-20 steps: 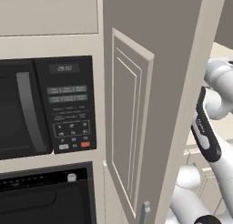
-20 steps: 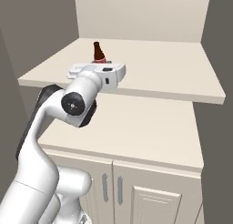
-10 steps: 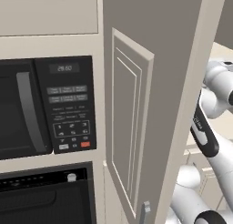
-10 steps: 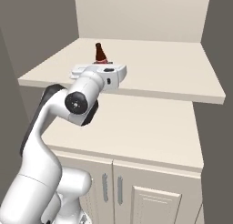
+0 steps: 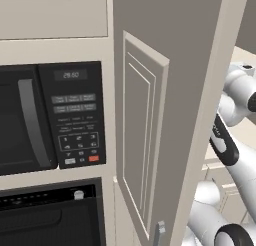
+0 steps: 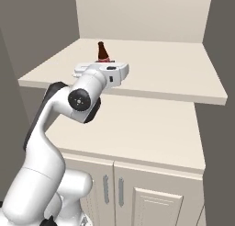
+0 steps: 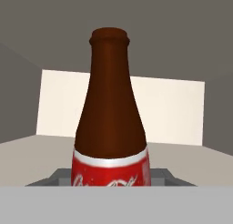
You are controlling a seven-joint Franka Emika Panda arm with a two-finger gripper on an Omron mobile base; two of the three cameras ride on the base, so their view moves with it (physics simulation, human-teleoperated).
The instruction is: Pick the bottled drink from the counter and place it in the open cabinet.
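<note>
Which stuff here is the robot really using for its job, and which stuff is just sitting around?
For the job:
- bottled drink, upright, held in the shut gripper
- open cabinet, its pale shelf under the bottle
- cabinet door, swung open

Just there:
- black microwave
- oven below it
- counter under the shelf
- lower cabinet doors

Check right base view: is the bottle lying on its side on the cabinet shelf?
No. The bottled drink stands upright, neck up, over the pale shelf of the open cabinet, just beyond the robot's hand.
</note>
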